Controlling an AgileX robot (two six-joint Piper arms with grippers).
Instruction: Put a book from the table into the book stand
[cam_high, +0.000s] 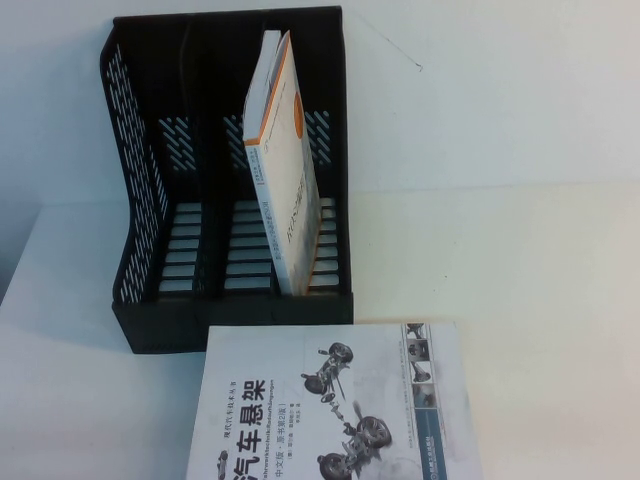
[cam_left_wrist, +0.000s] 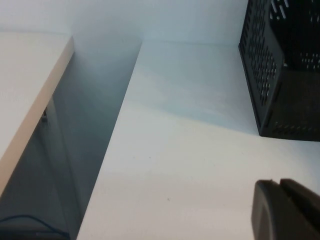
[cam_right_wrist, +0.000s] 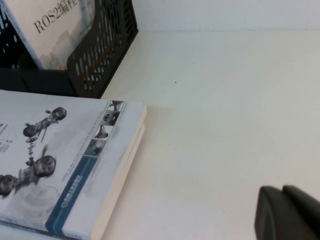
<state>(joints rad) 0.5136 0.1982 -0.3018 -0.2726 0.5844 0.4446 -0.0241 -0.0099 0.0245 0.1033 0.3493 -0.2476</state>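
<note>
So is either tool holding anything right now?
Nothing held. Left tool and right tool are both shut, empty, above the plain white table.

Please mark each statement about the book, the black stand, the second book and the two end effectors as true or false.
1. The ROS2 book stands in the right compartment of the book stand. True.
2. The car suspension book lies inside the stand. False: it lies flat on the table, in front of the stand.
3. The left end effector is shut and holds nothing. True.
4. The right end effector grips the ROS2 book. False: it is shut over bare table, away from both books.
5. The stand's left compartment holds a book. False: it is empty.
</note>
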